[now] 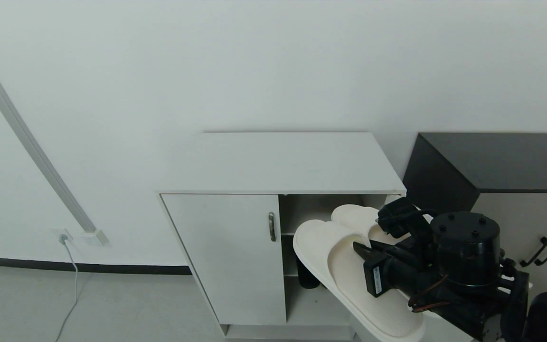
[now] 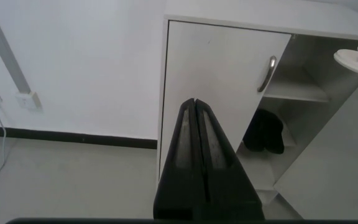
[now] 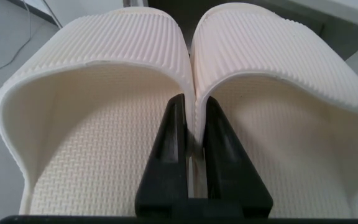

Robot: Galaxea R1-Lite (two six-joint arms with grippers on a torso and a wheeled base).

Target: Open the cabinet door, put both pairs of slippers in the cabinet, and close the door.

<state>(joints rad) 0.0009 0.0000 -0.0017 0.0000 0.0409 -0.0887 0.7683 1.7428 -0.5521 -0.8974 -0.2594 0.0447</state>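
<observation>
Right wrist view: the right claw (image 3: 191, 115) grips the cream slippers (image 3: 98, 124) by their inner walls, before the open cabinet (image 1: 278, 164); the left claw (image 2: 195, 109) is clenched, empty.

The head camera looks forward and down from high up at the white cabinet (image 1: 273, 161) against the wall. It stands some way back and takes in the floor and a wall socket (image 1: 63, 236). The left wrist camera sits lower, facing along its own jaws toward the same cabinet's door (image 2: 219, 93) and handle (image 2: 266, 73), and it shares the socket too. The right wrist camera looks along its jaws from very near the cream slippers (image 3: 104, 124), which the head view shows at lower right.
</observation>
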